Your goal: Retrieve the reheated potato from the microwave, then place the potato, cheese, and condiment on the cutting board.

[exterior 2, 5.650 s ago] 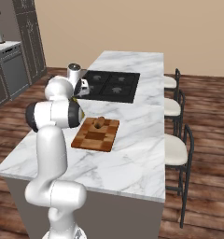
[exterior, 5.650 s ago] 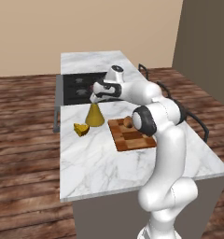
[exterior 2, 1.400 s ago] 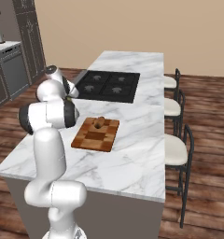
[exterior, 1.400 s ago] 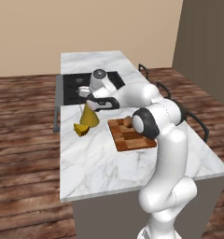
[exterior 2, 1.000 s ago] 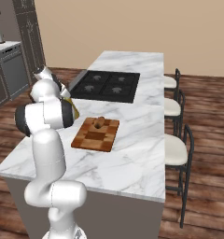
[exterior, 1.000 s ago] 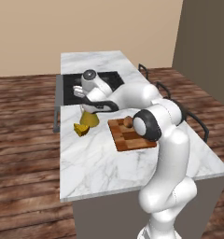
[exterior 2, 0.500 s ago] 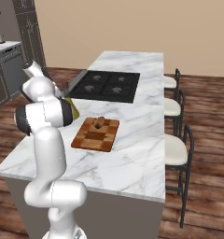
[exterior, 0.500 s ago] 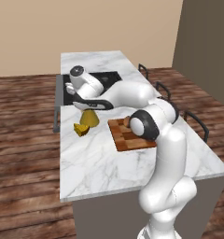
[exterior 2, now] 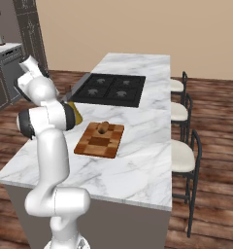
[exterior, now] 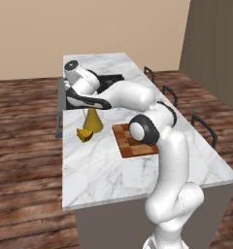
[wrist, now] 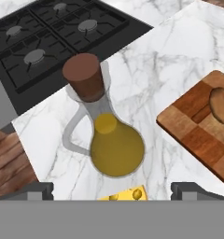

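The condiment [wrist: 107, 135], a yellow cone-shaped bottle with a brown stopper, stands upright on the marble counter. My gripper [wrist: 116, 190] hangs open above it with nothing between its fingertips [wrist: 37, 189]. The cheese [wrist: 128, 193] lies right beside the bottle's base. In the left base view the condiment [exterior: 92, 120] and cheese [exterior: 84, 135] sit left of the cutting board [exterior: 135, 141], with my gripper [exterior: 84, 103] above the bottle. The potato [exterior 2: 104, 127] rests on the checkered cutting board [exterior 2: 100, 141]; it also shows as the potato [wrist: 221, 105] in the hand view. The microwave is out of view.
A black cooktop [exterior 2: 108, 87] is set into the island just beyond the bottle. Stools [exterior 2: 179, 112] line the island's right side. The counter's left edge [exterior: 64, 146] runs close to the cheese. Bare marble [exterior: 104, 170] lies in front of the board.
The hand has shifted left, staying over the condiment. The jaws stayed open. The bottle has shifted a little to the left; cheese, potato and board have not moved.
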